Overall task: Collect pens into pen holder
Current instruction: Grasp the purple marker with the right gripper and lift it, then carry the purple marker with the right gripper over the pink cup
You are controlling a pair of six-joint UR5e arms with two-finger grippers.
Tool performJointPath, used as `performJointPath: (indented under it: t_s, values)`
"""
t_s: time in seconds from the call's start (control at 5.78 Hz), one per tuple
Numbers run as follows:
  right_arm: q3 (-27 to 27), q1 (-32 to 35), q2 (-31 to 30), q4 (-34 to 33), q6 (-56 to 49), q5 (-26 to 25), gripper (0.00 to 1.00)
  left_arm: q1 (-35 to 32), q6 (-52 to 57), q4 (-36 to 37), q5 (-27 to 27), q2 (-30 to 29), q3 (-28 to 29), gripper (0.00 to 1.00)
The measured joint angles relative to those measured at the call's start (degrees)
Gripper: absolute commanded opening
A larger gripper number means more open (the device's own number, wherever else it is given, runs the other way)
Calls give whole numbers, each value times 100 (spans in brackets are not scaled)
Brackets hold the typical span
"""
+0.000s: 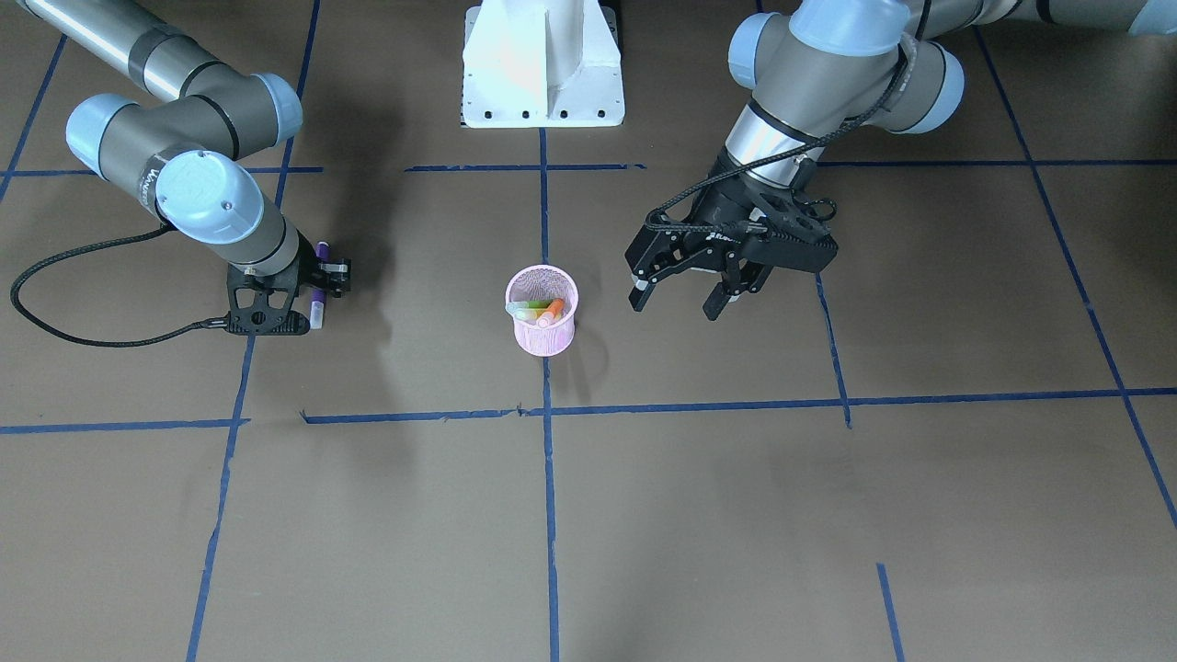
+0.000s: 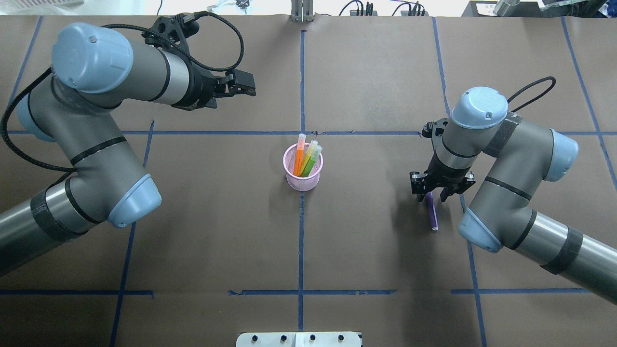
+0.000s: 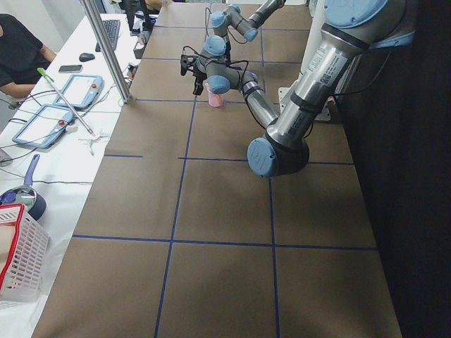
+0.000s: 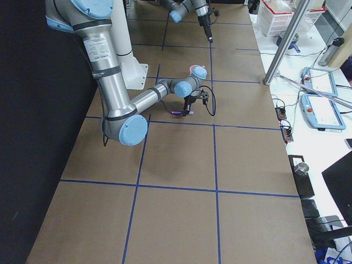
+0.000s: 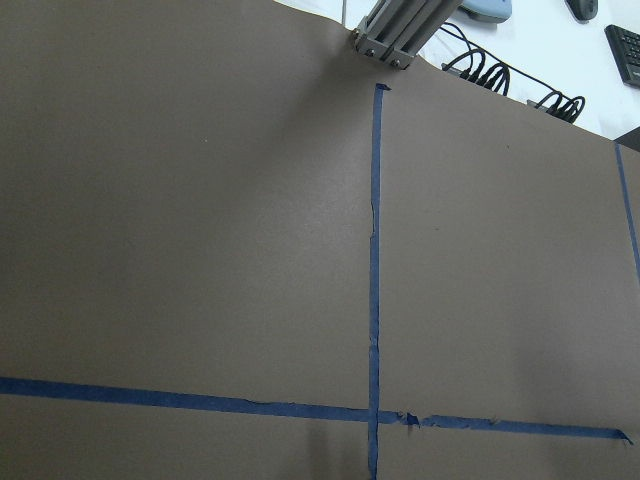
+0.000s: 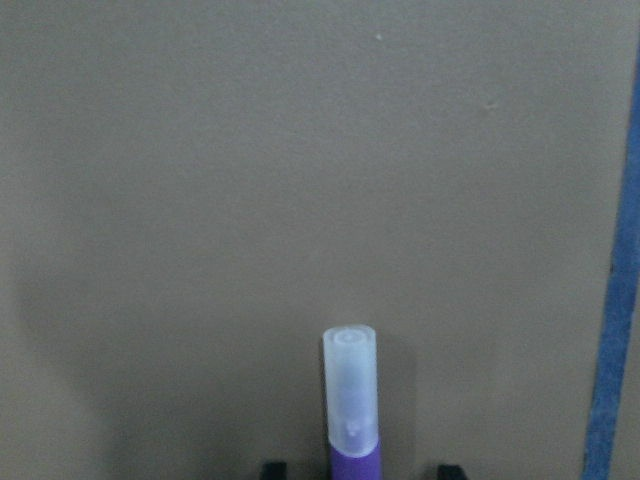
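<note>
Purple pen [image 2: 432, 214] lies flat on the desk [image 2: 366, 231] between the spread fingers of my right hand [image 2: 430, 194], not yet pinched, well off to one side of the pen holder [image 2: 302, 180]. I'd centre on the barrel, clear of the pale cap, close squarely, then lift straight up before swinging over. The orange pen [image 2: 299, 154] and green pen [image 2: 312, 154] stand inside the pen holder. My left hand [image 1: 676, 303] hangs open and empty on the pen holder's other side.
</note>
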Motion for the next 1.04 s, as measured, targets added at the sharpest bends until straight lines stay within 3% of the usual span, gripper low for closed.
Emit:
performJointPath:
  t_s: [0.69,1.04]
  values:
    - [26,6,77,9,6,32,0,25,2,-6,113,21,-12,99]
    - [442,4,391,55,85,-221,0,27,2,-9,170,21,-31,99]
